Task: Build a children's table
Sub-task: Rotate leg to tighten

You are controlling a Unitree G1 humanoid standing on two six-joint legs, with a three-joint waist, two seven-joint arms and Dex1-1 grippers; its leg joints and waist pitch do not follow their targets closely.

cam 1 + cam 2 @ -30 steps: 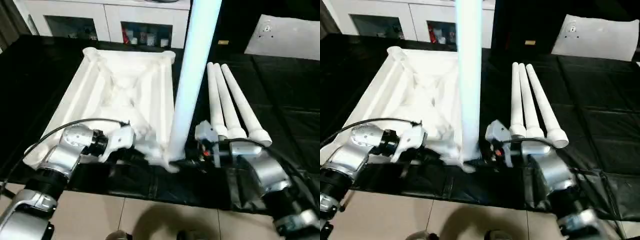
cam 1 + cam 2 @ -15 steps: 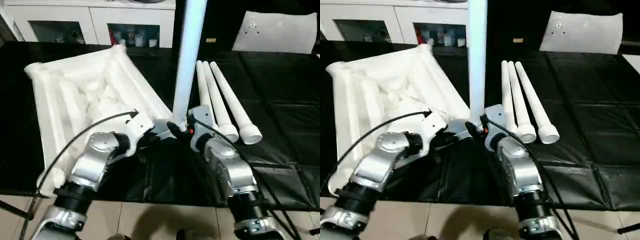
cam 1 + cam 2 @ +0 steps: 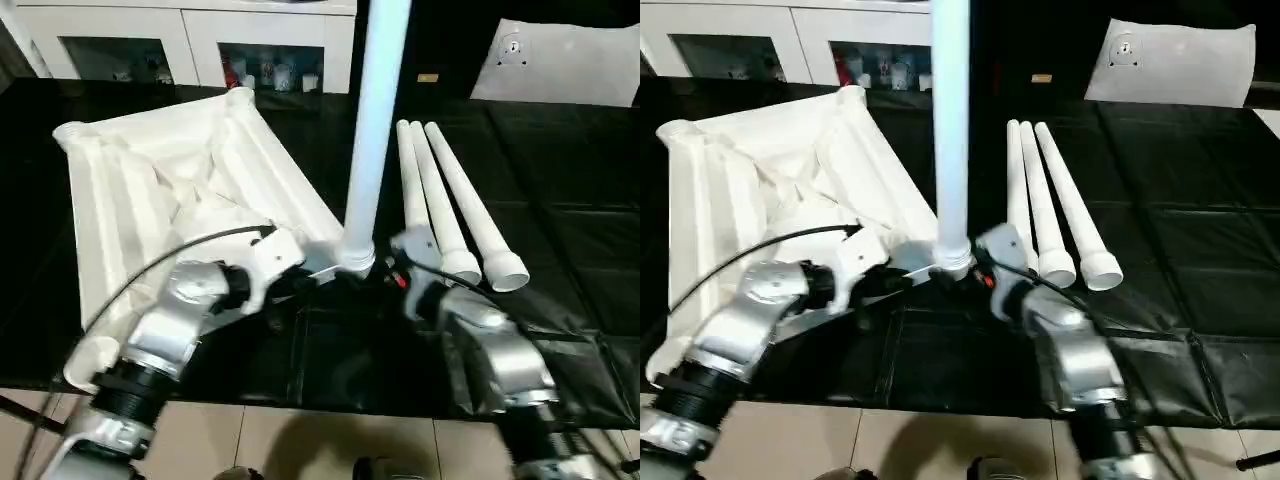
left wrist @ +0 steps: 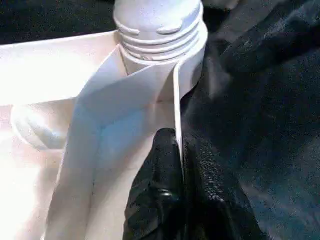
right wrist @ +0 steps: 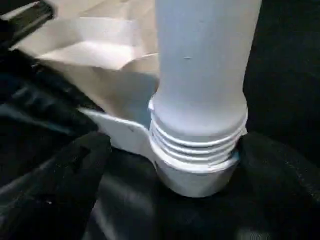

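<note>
The white children's table top lies upside down on a black sheet, ribbed underside facing up and its raised rim running round the edge, turned at an angle so that one rounded corner socket points toward the robot between its two silver forearms. A long tapered leg stands upright in that socket and rises out past the upper edge of the head views; in the right wrist view its ridged lower end sits in the socket's collar with several ridges showing above the collar. Three more legs lie side by side on the sheet to the right of the standing one, touching or nearly touching one another, wide ends toward the robot. The left hand is closed tight on the thin rim wall of the table top just beside the socket: the left wrist view shows its black fingers pinching that wall from both sides. The right hand sits just beside the foot of the standing leg on the right; its fingers cannot be made out, so I cannot tell how wide it stands or whether it touches the leg. Behind the sheet stand white cabinets with small items behind glass doors, and a white panel lies at the far right.
</note>
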